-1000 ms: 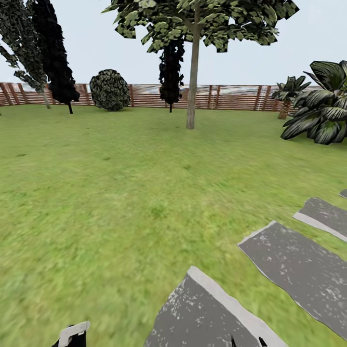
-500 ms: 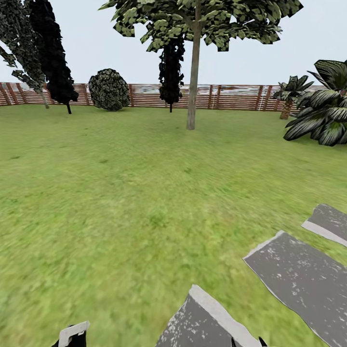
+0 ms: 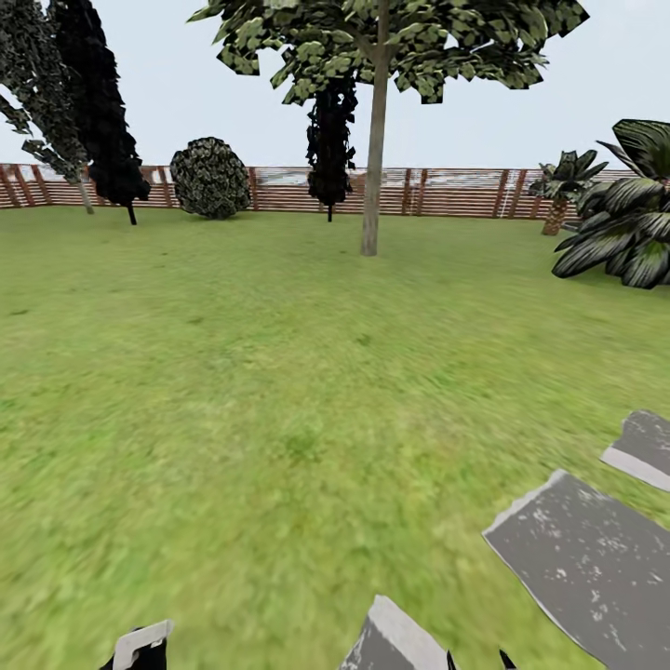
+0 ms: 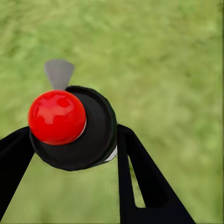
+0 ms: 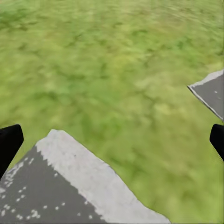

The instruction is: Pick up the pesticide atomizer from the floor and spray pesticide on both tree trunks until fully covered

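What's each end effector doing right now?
Left end effector: closed on the stubby black pesticide atomizer with a red round cap.
Right end effector: open, empty, over grass.

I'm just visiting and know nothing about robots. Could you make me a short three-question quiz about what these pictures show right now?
1. True or false: the left gripper is shut on the stubby black pesticide atomizer with a red round top.
2. What lies under the open right gripper? A) a wooden deck B) green lawn and grey stepping stones C) a pond
3. Fill in: the pale grey-brown tree trunk stands in front of the brown slatted ____.

Key: 1 true. 2 B: green lawn with a grey stepping stone. 3 fence: the wooden fence.
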{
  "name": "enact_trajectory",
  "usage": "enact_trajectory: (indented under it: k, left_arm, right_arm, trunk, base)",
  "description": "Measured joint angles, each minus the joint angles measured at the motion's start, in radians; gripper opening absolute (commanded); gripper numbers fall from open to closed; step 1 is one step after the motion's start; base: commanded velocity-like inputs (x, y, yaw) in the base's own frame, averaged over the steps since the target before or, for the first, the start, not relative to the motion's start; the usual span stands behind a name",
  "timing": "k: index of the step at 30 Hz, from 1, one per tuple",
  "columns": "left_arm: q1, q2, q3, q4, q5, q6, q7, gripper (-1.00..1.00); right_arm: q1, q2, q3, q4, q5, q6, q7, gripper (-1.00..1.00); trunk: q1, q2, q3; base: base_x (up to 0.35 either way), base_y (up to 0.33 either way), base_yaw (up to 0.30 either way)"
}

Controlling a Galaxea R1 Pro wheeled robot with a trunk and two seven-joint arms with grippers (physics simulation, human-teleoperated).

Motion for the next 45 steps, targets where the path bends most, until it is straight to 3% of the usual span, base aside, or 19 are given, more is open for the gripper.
enact_trajectory:
  k: [45]
  left_arm:
    - [0.0, 0.0, 0.0, 0.0, 0.0, 0.001, 0.002, -1.0]
  right_arm:
    - [0.0, 0.0, 0.001, 0.0, 0.0, 0.0, 0.0, 1.0]
  trunk:
    - [0.0, 0.0, 0.0]
  base:
    - [0.34, 0.0, 0.0]
